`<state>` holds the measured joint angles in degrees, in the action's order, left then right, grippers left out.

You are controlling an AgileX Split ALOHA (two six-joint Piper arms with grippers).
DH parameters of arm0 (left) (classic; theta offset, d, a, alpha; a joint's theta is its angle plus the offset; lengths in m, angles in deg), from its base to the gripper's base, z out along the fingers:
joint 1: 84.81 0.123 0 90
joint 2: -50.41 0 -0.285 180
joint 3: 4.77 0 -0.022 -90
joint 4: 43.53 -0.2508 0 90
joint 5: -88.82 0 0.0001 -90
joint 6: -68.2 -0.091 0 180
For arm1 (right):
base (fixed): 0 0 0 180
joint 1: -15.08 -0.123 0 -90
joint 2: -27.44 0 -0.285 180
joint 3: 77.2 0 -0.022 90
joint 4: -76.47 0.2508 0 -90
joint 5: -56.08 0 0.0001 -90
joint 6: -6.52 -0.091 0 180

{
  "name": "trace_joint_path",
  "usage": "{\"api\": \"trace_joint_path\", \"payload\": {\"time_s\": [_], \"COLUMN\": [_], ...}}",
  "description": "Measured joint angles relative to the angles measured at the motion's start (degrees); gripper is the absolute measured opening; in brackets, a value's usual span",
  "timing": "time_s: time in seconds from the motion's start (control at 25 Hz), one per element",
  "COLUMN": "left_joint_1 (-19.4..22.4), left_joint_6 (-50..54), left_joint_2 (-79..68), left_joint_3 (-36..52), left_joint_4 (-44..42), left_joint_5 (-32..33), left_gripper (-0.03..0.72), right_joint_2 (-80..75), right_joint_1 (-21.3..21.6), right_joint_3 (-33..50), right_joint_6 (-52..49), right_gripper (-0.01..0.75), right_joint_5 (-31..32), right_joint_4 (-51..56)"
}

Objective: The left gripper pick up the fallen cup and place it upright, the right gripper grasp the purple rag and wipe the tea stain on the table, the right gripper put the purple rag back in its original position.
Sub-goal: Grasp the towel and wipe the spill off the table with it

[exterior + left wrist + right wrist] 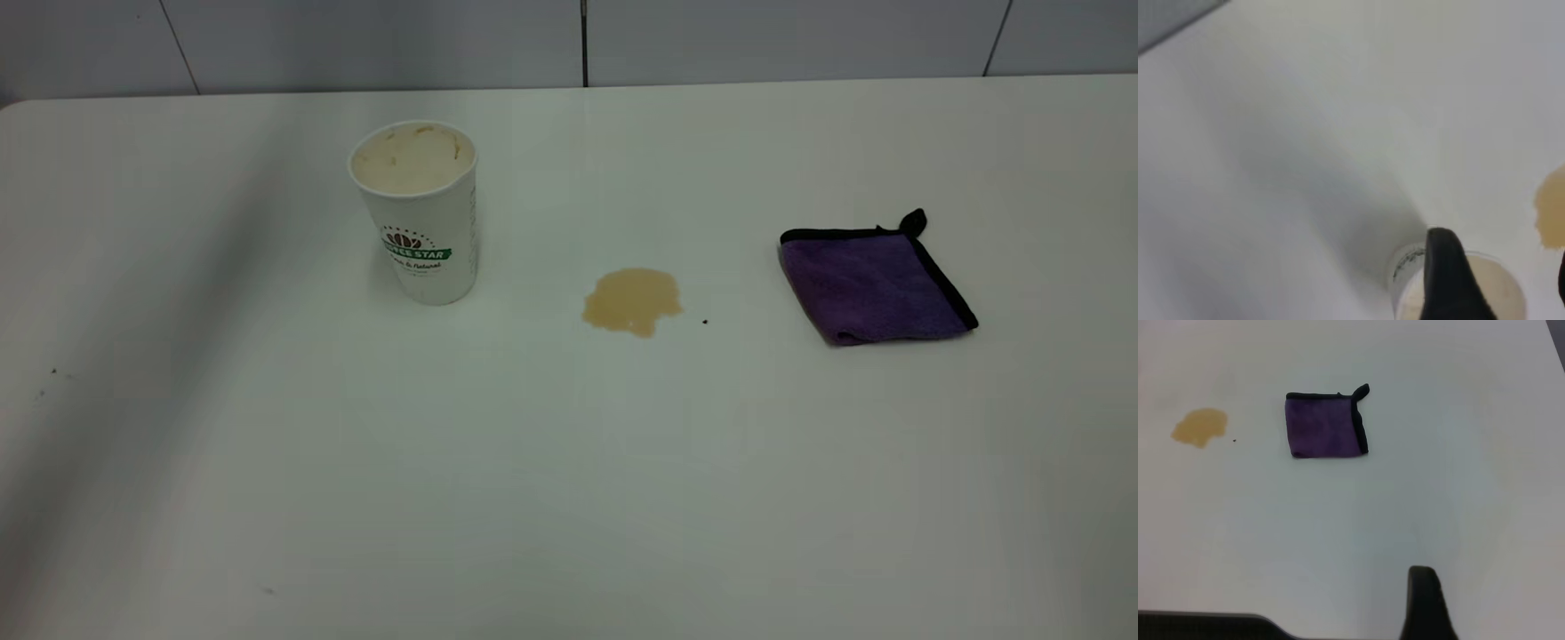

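The white cup (418, 222) with the green logo stands upright on the table (569, 480), left of the light-brown tea stain (631, 302). The folded purple rag (876, 284) lies flat to the right of the stain. Neither gripper shows in the exterior view. In the left wrist view my left gripper (1503, 280) hangs open above the cup (1405, 267), with one black finger (1445, 273) in front of the rim and the other at the frame's edge; the stain (1551, 213) lies beside it. My right gripper (1425, 603) shows as one black tip, well away from the rag (1325, 427) and the stain (1199, 427).
A tiny dark speck (705, 322) sits just right of the stain. A few faint specks (53, 373) mark the table's left side. A grey tiled wall (569, 40) rises behind the far table edge.
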<state>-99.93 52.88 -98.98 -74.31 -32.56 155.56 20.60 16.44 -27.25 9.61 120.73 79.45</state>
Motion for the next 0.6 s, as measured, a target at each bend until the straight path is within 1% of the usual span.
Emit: {"api": "trace_joint_path", "payload": {"time_s": [0.2,0.32,0.48,0.6], "left_joint_1": [-1.24,-1.59,-1.76,-1.98], "left_joint_6": [4.01,5.86,6.29,6.42], "left_joint_2": [9.57,16.43,26.61,34.23], "left_joint_3": [0.32,3.33,11.73,21.17], "left_joint_4": [-1.26,-1.98,-2.23,-2.34], "left_joint_5": [0.0,0.0,0.0,0.0], "left_gripper": [0.435,0.435,0.435,0.435], "right_joint_2": [0.0,0.0,0.0,0.0], "right_joint_1": [0.0,0.0,0.0,0.0], "right_joint_3": [0.0,0.0,0.0,0.0], "right_joint_6": [0.0,0.0,0.0,0.0], "right_gripper": [0.544,0.544,0.544,0.544], "right_joint_5": [0.0,0.0,0.0,0.0], "right_joint_4": [0.0,0.0,0.0,0.0]}}
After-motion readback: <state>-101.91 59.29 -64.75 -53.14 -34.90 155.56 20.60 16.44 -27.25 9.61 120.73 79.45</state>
